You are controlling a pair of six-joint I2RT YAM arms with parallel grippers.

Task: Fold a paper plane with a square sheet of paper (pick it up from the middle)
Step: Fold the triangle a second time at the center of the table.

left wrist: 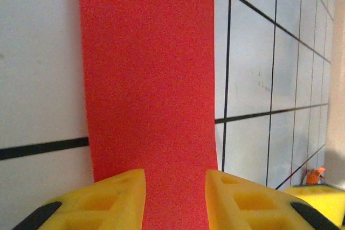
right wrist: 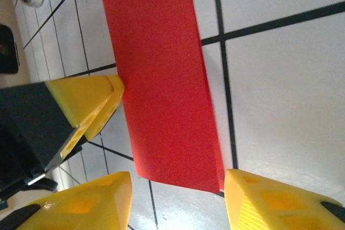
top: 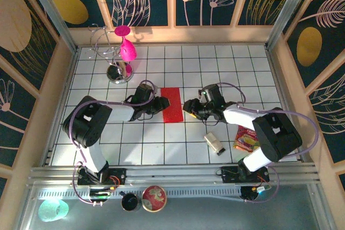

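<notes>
White tiled tabletop (top: 135, 138) carries the work, enclosed by dark floral wall panels. We find the left gripper (left wrist: 175, 187) low over one edge of the red paper (left wrist: 145, 79), jaws apart. The right gripper (right wrist: 175, 187) is likewise spread just off another edge. Neither clamps anything. The paper lies flat at mid-table as a narrow folded strip between both grippers. Risks, in our judgement: the strip may slide on smooth tile under a finger, or the fold may spring open unpressed. A pink goblet (top: 127, 49) stands at the back, and a snack packet (top: 247, 138) lies beside the right arm.
</notes>
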